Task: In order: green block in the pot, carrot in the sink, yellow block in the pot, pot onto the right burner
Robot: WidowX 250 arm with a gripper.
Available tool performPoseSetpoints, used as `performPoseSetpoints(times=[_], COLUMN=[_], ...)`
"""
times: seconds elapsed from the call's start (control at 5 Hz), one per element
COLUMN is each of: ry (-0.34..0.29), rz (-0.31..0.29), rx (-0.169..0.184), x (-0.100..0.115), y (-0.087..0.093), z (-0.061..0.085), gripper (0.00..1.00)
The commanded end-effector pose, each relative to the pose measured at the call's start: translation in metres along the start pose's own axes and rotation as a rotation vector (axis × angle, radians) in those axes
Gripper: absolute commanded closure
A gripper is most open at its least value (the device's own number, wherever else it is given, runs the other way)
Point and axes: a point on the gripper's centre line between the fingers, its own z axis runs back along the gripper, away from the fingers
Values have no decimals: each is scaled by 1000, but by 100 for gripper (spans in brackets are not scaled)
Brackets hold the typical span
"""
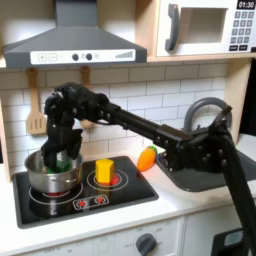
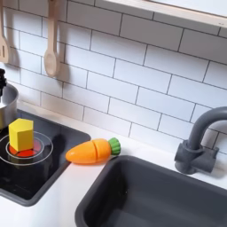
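Pincer (image 1: 60, 150) lowered into pot (image 1: 55, 175), open, green block (image 1: 63, 160) released. Yellow block (image 1: 103, 171) just beside pot on burner (image 1: 118, 180); carrot (image 1: 148, 157) on worktop (image 2: 62, 191) further along, near sink (image 2: 151, 199).

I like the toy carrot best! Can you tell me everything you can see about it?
The carrot is a small, smooth, plastic-looking toy, bright orange with a green tip. It lies on its side on the pale countertop, between the black cooktop and the dark grey sink. In the second exterior view its green tip points toward that view's right. Nothing grips it, and it rests on the counter alone, close to the sink's rim.
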Motion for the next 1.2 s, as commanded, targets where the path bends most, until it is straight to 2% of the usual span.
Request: performPoseSetpoints(times=[0.0,0.4,0.6,0.8,1.0], ry=[-70,-85,-80,-70,-29], rz=[-45,-145,-184,-235,-311], rx=[-8,-7,-18,-34,-37], x=[-5,-27,-39,-49,-57], y=[-19,-50,-66,-83,-93], z=[31,39,41,43,41], gripper=[0,0,0,0,0])
